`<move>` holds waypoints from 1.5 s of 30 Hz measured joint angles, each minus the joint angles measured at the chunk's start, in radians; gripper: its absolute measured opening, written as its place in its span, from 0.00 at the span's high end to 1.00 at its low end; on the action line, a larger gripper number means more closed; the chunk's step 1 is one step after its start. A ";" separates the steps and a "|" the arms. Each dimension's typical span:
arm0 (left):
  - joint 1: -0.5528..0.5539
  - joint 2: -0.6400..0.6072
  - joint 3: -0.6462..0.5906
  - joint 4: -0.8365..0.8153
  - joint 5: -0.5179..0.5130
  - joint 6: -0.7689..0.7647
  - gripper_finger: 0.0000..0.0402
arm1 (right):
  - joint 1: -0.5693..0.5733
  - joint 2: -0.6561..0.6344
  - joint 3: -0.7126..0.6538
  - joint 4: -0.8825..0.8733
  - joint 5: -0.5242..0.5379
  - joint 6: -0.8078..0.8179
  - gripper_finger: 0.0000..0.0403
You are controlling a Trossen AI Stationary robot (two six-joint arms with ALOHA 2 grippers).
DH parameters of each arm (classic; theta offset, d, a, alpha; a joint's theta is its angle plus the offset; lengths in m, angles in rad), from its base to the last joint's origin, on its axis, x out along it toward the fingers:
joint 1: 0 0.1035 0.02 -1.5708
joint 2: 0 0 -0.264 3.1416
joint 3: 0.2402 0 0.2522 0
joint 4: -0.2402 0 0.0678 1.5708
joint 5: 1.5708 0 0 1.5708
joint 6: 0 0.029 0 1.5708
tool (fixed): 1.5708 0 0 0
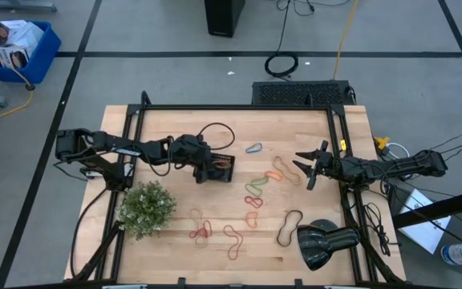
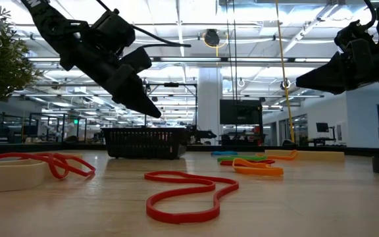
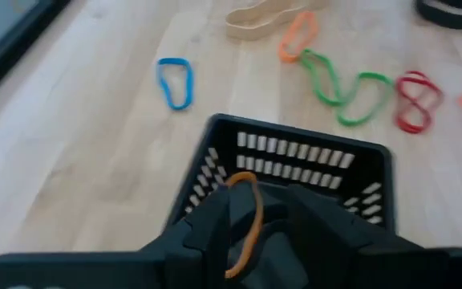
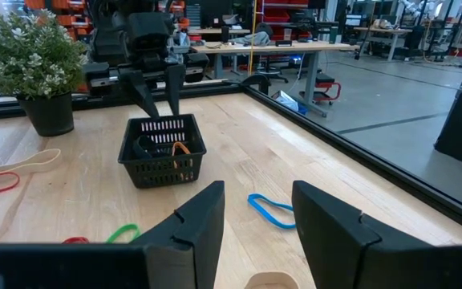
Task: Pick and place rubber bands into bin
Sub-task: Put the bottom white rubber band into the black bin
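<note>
Grey floor [image 1: 135, 32], blue crate [image 1: 22, 50], ceiling lights [image 2: 196, 29].

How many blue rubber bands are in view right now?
1. The blue rubber band lies flat on the table, apart from the bin, on its right-arm side. The bin's inside is partly hidden, so another may be there.

**Wooden table and what lies on it**

The light wooden table [image 1: 175, 132] carries the black mesh bin [image 1: 218, 167] near its middle, with a blue rubber band [image 1: 253, 148] just beside it toward the far edge. Orange, tan and green rubber bands [image 1: 257, 187] lie between the centre and the right edge. Red bands [image 1: 200, 233] rest near the front edge. A potted green plant [image 1: 146, 208] stands toward the front left corner, and a black lamp [image 1: 325, 243] lies at the front right corner.
</note>
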 joint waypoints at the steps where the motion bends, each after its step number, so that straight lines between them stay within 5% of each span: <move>1: 0.000 0.000 0.000 0.000 -0.020 -0.008 0.64 | 0.000 0.000 0.000 0.000 0.000 0.000 0.65; 12: 0.000 0.000 0.000 0.000 -0.132 -0.007 0.62 | 0.000 0.000 0.000 0.000 0.000 0.000 0.65; 28: 0.000 0.000 0.000 -0.001 -0.132 -0.001 0.62 | 0.000 0.000 0.000 0.000 0.000 -0.001 0.65; 35: 0.000 0.000 0.000 -0.001 -0.132 -0.002 0.62 | 0.000 0.006 0.000 -0.032 -0.002 -0.212 0.65; 45: 0.000 0.000 0.000 0.000 -0.132 -0.004 0.62 | 0.000 0.005 0.000 0.011 -0.001 -0.211 0.65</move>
